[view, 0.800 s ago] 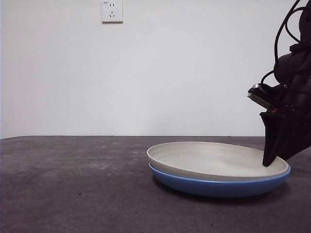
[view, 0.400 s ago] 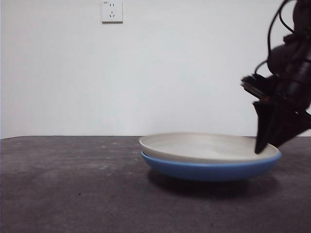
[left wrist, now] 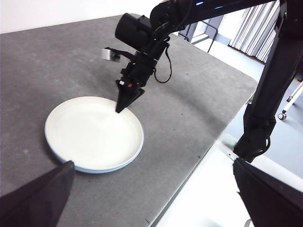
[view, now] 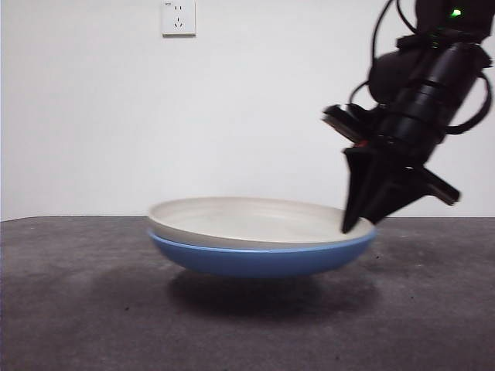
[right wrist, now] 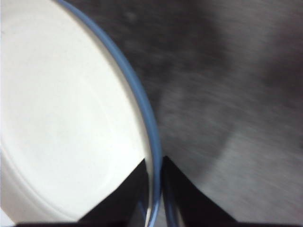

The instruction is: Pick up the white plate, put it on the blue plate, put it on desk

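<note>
with the white plate [view: 247,220] nested in the blue plate [view: 259,259], right gripper [right wrist: 155,177] is clamped on both rims, stack hanging just above the desk [view: 77,309]. desk lies straight below; left gripper [left wrist: 151,198] waits well apart, jaws spread.

White wall socket [view: 178,18] high on a plain white wall [view: 232,116], grey slatted curtain [left wrist: 258,28], castor wheel [left wrist: 285,115]

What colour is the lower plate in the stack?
Glossy medium blue plate, clearest in the front view.
</note>
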Motion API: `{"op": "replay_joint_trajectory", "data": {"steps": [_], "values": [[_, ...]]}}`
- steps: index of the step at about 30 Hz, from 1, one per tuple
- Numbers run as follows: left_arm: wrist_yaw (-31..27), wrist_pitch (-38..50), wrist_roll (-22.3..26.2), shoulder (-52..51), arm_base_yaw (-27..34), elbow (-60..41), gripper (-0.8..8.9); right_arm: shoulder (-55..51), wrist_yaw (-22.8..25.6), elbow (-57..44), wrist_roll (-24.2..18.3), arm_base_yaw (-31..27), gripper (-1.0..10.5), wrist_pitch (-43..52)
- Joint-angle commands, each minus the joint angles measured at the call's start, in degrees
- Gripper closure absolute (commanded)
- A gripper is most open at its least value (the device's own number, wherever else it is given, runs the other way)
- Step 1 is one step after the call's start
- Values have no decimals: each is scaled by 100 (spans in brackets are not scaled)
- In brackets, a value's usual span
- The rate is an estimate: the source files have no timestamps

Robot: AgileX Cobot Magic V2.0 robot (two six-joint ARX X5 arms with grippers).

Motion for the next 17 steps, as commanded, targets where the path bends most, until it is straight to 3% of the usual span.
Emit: {"op": "replay_joint_trajectory", "data": {"steps": [1, 10, 17], "values": [[28, 66, 116, 4, -26, 129, 215, 87, -68, 149, 413, 201, 936, 221], [28, 63, 177, 4, -26, 129, 216, 400, -70, 162, 935, 350, 936, 774], [28, 59, 175, 4, -26, 129, 216, 763, 46, 197, 944, 339, 936, 820]]}}
